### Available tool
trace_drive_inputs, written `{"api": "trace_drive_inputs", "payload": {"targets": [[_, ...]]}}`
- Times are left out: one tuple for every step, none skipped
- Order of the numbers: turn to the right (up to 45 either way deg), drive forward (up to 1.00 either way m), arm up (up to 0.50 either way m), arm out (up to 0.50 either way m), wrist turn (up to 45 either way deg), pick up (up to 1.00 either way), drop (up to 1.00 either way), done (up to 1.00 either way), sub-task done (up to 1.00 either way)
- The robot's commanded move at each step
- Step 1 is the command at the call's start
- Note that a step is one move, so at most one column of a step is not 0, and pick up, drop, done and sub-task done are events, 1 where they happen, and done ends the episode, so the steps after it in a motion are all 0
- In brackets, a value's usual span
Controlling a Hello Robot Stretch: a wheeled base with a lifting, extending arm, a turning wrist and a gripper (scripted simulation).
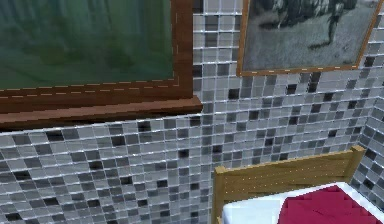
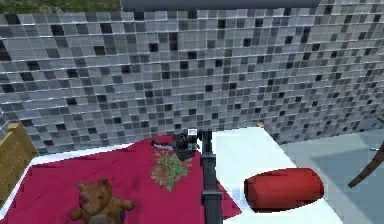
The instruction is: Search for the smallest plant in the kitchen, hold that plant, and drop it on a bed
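1. Plant (image 2: 170,173): a small greenish-brown leafy clump lying on the bed (image 2: 250,150), on top of the crimson blanket (image 2: 70,170).
2. The gripper (image 2: 180,147) shows as a dark body at the far end of the arm (image 2: 209,185), which rises from the arm side view's bottom edge.
3. From the gripper, the plant lies at about 7 o'clock and just beside it. Whether the two touch cannot be told.
4. A small dark grey shape sits at the gripper's 10 o'clock, near the plant's top. What it is cannot be made out.
5. How the fingers are set cannot be told, nor whether the gripper holds anything, as the blanket and plant lie right at it.
6. A brown teddy bear (image 2: 100,203) sits on the blanket at the plant's 8 o'clock, and a red bolster (image 2: 285,188) lies on the white sheet at the plant's 3 o'clock.
7. A grey mosaic-tiled wall (image 2: 150,70) stands behind the bed.
8. In the forward view, a wooden headboard (image 1: 290,175) stands at 5 o'clock, with a dark-framed window (image 1: 90,50) at 10 o'clock and a framed picture (image 1: 305,35) at 1 o'clock.
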Motion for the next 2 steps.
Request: {"api": "trace_drive_inputs", "payload": {"targets": [[0.0, 0.00, 0.00, -0.08, 0.0, 0.00, 0.00, 0.00, 0.00], [0.0, 0.00, 0.00, 0.00, 0.0, 0.00, 0.00, 1.00, 0.00]]}}
